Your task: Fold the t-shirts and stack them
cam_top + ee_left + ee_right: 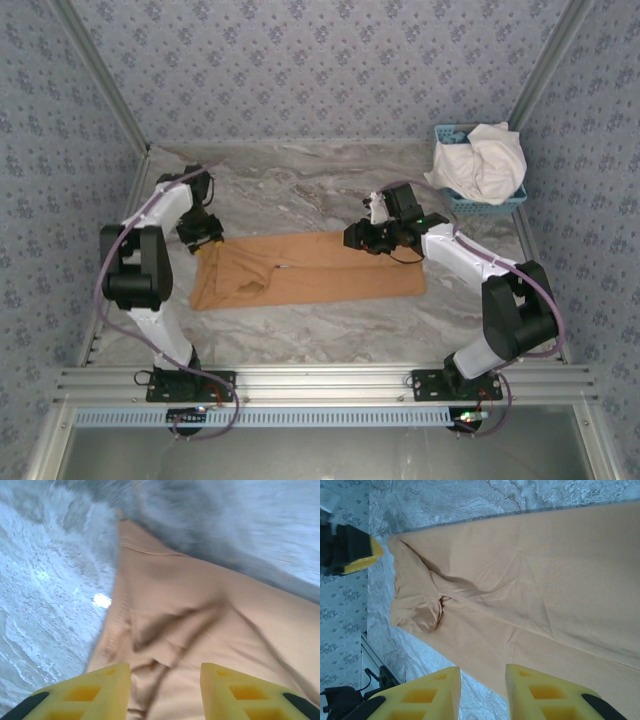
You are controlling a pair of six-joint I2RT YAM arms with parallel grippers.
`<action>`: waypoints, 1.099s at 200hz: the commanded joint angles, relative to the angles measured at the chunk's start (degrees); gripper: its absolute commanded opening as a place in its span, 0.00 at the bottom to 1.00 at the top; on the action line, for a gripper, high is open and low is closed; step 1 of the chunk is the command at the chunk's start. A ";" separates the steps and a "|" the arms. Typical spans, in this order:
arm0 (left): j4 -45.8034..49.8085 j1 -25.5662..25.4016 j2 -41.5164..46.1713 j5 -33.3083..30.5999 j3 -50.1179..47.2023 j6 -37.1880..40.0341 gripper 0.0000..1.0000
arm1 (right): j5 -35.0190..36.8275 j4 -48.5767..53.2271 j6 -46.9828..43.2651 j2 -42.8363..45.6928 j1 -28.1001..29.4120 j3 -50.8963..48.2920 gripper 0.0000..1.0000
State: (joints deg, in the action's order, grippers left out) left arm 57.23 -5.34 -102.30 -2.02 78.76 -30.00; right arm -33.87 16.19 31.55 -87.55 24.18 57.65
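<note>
Up in the far right corner, the small light-blue plastic basket [497, 206] sits on the grey marbled surface [300, 185], and it's stuffed. The plain white cloth t-shirt [485, 160] is crumpled inside it, heaped well above the rim and spilling over the left side. Whether anything lies under the shirt in the basket can't be told.

Now to mid-surface, where the tan-orange cloth t-shirt [320, 270] lies flat as a long band running left to right, well apart from the basket. The right part is smooth. Towards the left end there's a bunched, creased patch, with a fold of cloth turned over on itself.

The left hand [200, 235] hovers at the far left corner of that band. From its wrist camera, the left hand [165, 672] has its yellow fingers [100, 692] standing apart. The tan-orange shirt [200, 610] shows in the gap between them and nothing is pinched. That view is blurred towards the top.

The right hand [358, 238] sits over the far edge of the shirt, right of centre. From its own camera, the right hand [482, 672] is also parted, with a narrower gap and nothing gripped. Beyond it the tan shirt [535, 580] stretches away, and its puckered fold is in plain sight. At that view's left edge, the other arm's yellow fingertip pokes in just beside the shirt's corner.
</note>
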 commanded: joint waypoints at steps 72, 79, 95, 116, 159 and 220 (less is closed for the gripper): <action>-14.09 -14.18 1.23 17.65 -14.51 -17.56 0.10 | 4.40 4.65 -1.72 -3.46 -8.68 -0.15 0.24; -14.01 -14.79 1.52 17.43 -15.63 -17.85 0.08 | 4.77 5.59 -2.31 -4.20 -9.40 0.60 0.23; -14.81 -15.22 2.96 17.55 -18.74 -18.75 0.07 | 5.63 7.21 -3.13 -5.86 -10.92 2.04 0.23; -15.79 -15.39 4.91 17.78 -21.44 -19.57 0.07 | 6.68 8.84 -3.45 -7.90 -12.48 3.35 0.21; -13.80 -17.10 9.65 14.99 -22.32 -21.30 0.08 | 9.19 11.41 -3.62 -10.77 -13.87 5.37 0.20; -11.86 -21.04 8.33 15.47 -24.84 -22.22 0.07 | 12.37 14.74 -5.40 -14.23 -14.47 8.47 0.20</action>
State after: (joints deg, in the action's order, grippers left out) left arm 42.13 -26.09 -92.36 13.72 56.23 -51.35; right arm -23.79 27.51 27.81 -99.81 10.31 63.83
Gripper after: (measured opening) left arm 0.078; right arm 0.197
